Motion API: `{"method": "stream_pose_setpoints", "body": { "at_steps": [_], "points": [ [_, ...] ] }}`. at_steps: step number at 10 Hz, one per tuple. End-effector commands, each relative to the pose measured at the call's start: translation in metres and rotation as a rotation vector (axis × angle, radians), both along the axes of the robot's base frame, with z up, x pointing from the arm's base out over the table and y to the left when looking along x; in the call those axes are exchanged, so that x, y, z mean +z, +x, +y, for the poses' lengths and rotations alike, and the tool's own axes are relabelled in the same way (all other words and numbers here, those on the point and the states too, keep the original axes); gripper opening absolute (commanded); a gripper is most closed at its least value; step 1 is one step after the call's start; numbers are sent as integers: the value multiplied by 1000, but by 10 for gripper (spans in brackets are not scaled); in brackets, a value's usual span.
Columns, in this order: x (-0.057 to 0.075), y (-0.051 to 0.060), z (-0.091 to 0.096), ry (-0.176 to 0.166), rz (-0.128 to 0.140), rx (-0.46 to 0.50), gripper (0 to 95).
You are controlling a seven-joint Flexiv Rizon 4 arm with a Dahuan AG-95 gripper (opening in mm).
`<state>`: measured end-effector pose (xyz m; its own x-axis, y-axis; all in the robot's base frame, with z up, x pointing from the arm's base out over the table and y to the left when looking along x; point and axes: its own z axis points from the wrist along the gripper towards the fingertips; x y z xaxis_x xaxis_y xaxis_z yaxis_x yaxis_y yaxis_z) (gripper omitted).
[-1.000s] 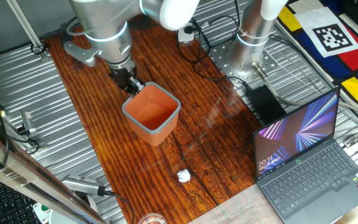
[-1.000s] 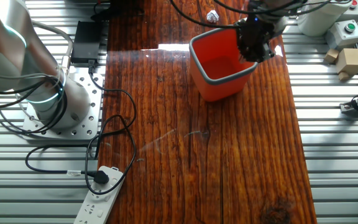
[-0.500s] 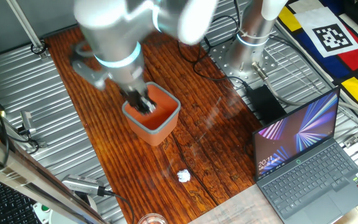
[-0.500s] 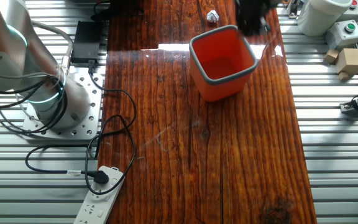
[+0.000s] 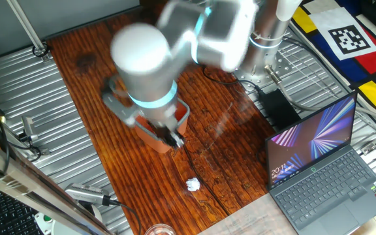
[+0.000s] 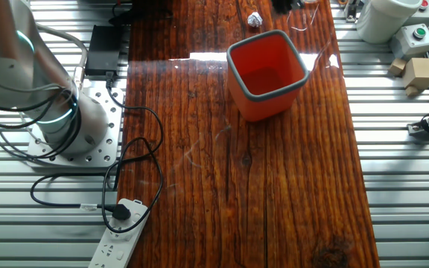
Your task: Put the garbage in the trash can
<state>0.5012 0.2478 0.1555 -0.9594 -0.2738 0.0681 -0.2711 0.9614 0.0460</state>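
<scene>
On the wooden table, the blurred arm hangs over the orange trash can, hiding most of it in one view. Its gripper points down just past the can's near edge; motion blur makes it hard to say whether the jaws are parted. The small white paper wad lies alone on the wood, nearer the laptop.
</scene>
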Motion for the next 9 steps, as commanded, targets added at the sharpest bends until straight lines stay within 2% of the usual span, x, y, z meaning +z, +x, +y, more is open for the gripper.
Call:
{"method": "stream_pose_setpoints", "body": {
  "at_steps": [1,4,6,7,9],
  "points": [
    [-3,-4,7,1,-3,-10,0],
    [-7,-7,15,-1,-1,-21,0],
    [-7,-7,15,0,0,16,0],
    [-7,-7,15,6,12,71,0],
    [-7,-7,15,19,13,172,0]
  ]
}}
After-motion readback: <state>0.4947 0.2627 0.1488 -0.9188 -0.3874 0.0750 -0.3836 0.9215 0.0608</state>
